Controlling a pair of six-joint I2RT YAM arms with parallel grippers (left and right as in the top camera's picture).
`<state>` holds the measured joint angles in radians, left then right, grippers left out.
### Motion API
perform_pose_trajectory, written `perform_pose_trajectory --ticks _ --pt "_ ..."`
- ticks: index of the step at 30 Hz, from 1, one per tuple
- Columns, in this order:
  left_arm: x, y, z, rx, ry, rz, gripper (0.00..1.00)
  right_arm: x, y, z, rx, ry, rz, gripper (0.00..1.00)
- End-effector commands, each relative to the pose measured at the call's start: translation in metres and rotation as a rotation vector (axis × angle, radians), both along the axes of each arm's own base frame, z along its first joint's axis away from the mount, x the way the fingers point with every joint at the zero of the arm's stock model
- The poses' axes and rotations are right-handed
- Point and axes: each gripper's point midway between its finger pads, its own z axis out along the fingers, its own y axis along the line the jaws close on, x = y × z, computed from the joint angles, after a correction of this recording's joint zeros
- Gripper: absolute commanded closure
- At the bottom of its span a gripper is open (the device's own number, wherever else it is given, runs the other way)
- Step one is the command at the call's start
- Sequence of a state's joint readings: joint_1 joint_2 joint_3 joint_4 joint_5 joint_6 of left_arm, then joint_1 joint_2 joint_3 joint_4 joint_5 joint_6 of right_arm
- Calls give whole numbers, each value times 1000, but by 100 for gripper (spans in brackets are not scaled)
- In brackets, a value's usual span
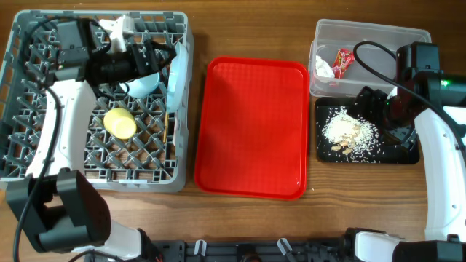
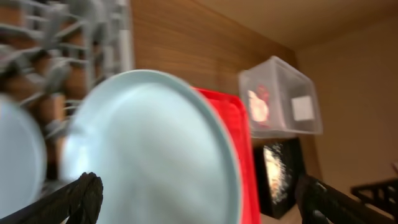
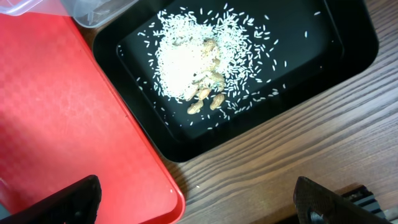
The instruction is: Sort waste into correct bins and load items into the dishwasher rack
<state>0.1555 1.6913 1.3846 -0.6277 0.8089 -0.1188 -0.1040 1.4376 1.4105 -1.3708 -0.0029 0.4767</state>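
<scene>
The grey dishwasher rack (image 1: 29,171) stands at the left. In it lie a yellow cup (image 1: 120,122) and a pale blue bowl (image 1: 145,84), and a pale blue-white plate (image 1: 177,76) stands on edge by its right wall. My left gripper (image 1: 162,62) is open just beside the plate. In the left wrist view the plate (image 2: 155,143) fills the space ahead of the wide-apart fingers (image 2: 199,202). My right gripper (image 1: 375,105) hovers open and empty over the black tray (image 1: 324,153), which holds rice crumbs (image 1: 349,131). The right wrist view shows the crumbs (image 3: 193,62) and the open fingers (image 3: 196,202).
The clear tub (image 1: 371,33) at the back right holds a red wrapper (image 1: 342,60) and a white tissue (image 1: 322,67). A large flat red tray (image 1: 255,127) lies between rack and bins; its corner (image 3: 74,124) lies to the left of my right gripper. Another pale round dish (image 2: 18,155) is blurred.
</scene>
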Motion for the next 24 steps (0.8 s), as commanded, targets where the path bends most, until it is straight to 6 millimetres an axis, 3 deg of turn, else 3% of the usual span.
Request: perform_pose_trajectory --ticks 1,7,13,18,24 --pt "-11 25 19 147 -15 128 0 16 27 11 129 -93 156 0" --pt "-46 66 -18 397 267 446 0 56 66 30 217 -293 333 0" --pt "-72 64 -35 477 391 443 0 94 89 46 102 -457 470 0" --pt "-101 73 -46 555 507 444 0 80 88 24 101 -341 431 0" --pt "-121 66 -55 593 536 366 0 57 77 6 83 -261 348 2"
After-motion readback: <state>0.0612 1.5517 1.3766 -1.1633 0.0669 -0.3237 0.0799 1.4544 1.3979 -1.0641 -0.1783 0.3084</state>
